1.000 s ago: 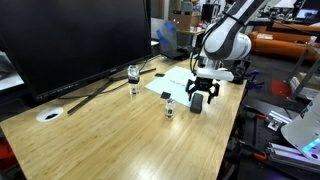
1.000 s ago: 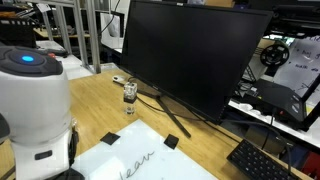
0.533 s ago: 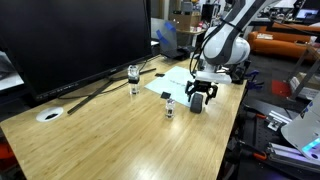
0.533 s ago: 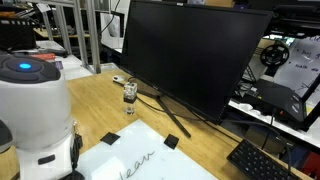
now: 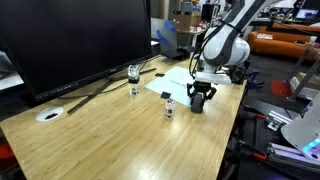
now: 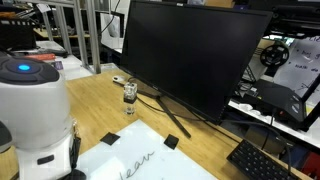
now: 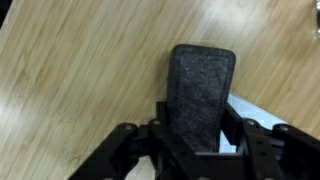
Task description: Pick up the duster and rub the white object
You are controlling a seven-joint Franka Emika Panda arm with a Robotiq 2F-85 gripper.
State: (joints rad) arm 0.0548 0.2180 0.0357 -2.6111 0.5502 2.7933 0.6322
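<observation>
Grey felt duster (image 7: 200, 80) clamped in the gripper (image 7: 198, 125), small jar (image 5: 170, 108) nearby

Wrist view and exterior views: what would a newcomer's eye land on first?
A huge black monitor dominates the back of the wooden table. A white robot arm bends down at the table's end, where the tool clasps a dark felt duster lying on the wood.

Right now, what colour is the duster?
The duster is dark grey, best seen in the wrist view.
</observation>
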